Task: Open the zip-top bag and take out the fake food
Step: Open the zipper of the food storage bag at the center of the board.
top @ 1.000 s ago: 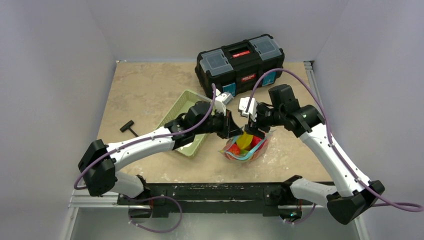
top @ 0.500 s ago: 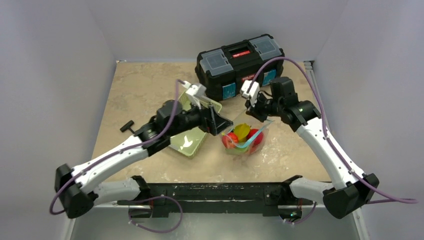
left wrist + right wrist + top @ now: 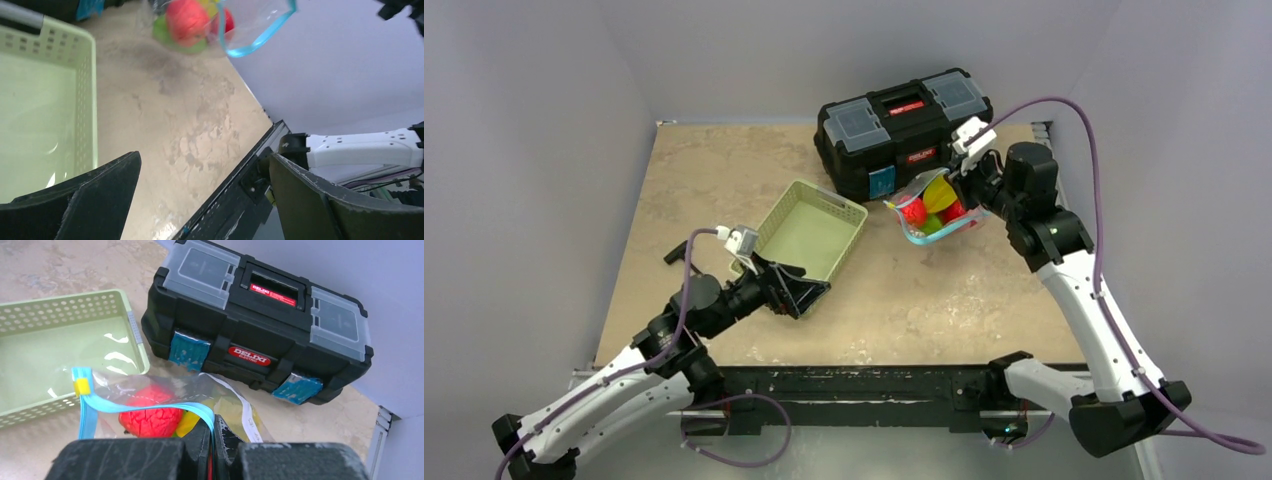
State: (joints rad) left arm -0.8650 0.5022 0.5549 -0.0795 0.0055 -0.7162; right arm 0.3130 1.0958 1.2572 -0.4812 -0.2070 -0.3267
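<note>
Your main risk here was the bag (image 3: 939, 228) itself. It hung from only 1 pinch, up in the air to the right of the basket's (image 3: 844, 205) far end, with the food (image 3: 913, 210) bunched inside as a loose load. I judged that the thin, slick plastic could slide out of that pinch if you swung or shook it hard, and the whole bag would drop.

The teal strip (image 3: 150, 405) looped open in the left wrist view, so the mouth looked at least partly open, though I could not tell how wide. If you tipped it, the pieces could spill all at once, bounce on the table (image 3: 724, 180) beside the basket and roll toward the edge.

Nothing supported the bag from below, because your left gripper (image 3: 204, 165) was well apart from it. The toolbox (image 3: 904, 125), behind the basket's far right corner, sat close to the bag, and a wide swing could knock the bag against it.

Your right gripper (image 3: 212, 432) was clamped tight on the teal strip, with only plastic between its fingers. Your left gripper stood with its fingers wide apart, holding and touching nothing, well above the table by the basket's near corner.
</note>
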